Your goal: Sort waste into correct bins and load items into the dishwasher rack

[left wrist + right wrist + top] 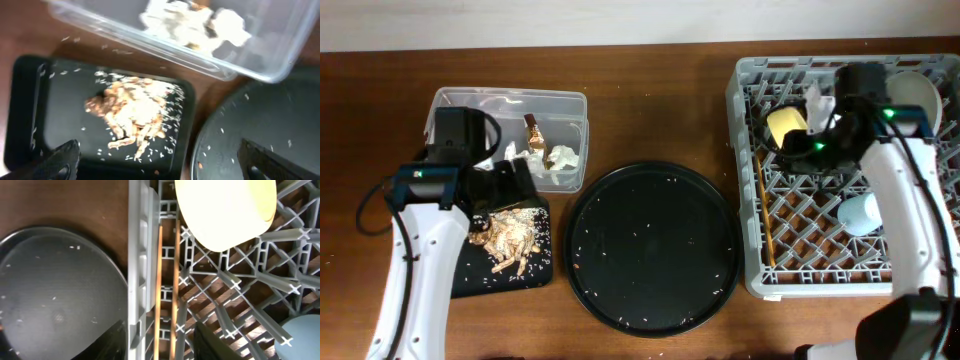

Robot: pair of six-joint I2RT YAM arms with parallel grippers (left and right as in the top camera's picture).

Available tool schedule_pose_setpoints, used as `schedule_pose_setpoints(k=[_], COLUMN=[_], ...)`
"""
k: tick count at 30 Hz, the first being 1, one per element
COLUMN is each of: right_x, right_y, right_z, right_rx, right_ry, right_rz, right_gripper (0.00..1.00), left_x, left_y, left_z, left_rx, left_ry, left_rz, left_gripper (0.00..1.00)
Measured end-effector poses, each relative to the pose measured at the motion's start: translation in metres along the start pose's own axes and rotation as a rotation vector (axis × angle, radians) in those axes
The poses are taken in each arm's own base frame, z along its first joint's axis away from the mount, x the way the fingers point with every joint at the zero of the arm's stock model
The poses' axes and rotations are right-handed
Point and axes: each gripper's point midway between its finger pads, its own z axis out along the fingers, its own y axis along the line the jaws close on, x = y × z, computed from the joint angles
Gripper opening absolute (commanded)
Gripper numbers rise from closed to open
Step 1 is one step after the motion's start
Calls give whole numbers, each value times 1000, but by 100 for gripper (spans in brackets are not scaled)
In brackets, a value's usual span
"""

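Grey lattice rack (810, 230) holds glossy yellow bowl (785, 125), slim wooden chopsticks (159, 280) | left jaws — spread | right jaws — spread

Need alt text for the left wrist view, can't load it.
Food scraps lie heaped on the small black tray, above the open left gripper. Behind, the clear tub holds white tissues; the round black tray shows at right.

Yellow bowl (225, 210) cut off by top edge, light blue cup (302, 337) by the corner. Left wrist view blurred, and the clear tub (250, 55) runs off frame. Right arm (910, 190) hides part of the plate (922, 95).
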Motion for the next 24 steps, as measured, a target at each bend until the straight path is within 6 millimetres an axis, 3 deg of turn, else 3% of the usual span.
schedule_pose_setpoints(k=[3,7,8,10,12,13,15,19,24], right_x=[12,15,24,31,42,49,64,99,135], right_y=[4,6,7,7,9,10,13,17,23], right_z=[-1,-1,-4,-9,-18,-24,-34,-48,-69], right_rx=[-23,-32,-31,-24,-14,-10,-4,3,7], right_ry=[45,57,50,6,-68,-113,-198,-303,-376], right_rz=[5,4,2,-10,-26,-38,-61,-84,-102], right_gripper=[48,49,52,53,61,70,98,98,98], left_x=[12,42,46,48,47,48,52,65,93], left_y=[-14,-11,-10,-10,-10,-10,-8,-3,9], left_z=[-1,-4,-5,-4,-2,-3,-7,-24,-62], left_rx=[45,43,41,42,49,53,69,113,173], left_ry=[43,162,182,183,162,142,69,-125,-375], left_rz=[113,167,175,178,177,176,172,158,125], left_gripper=[99,99,99,99,99,99,99,99,99])
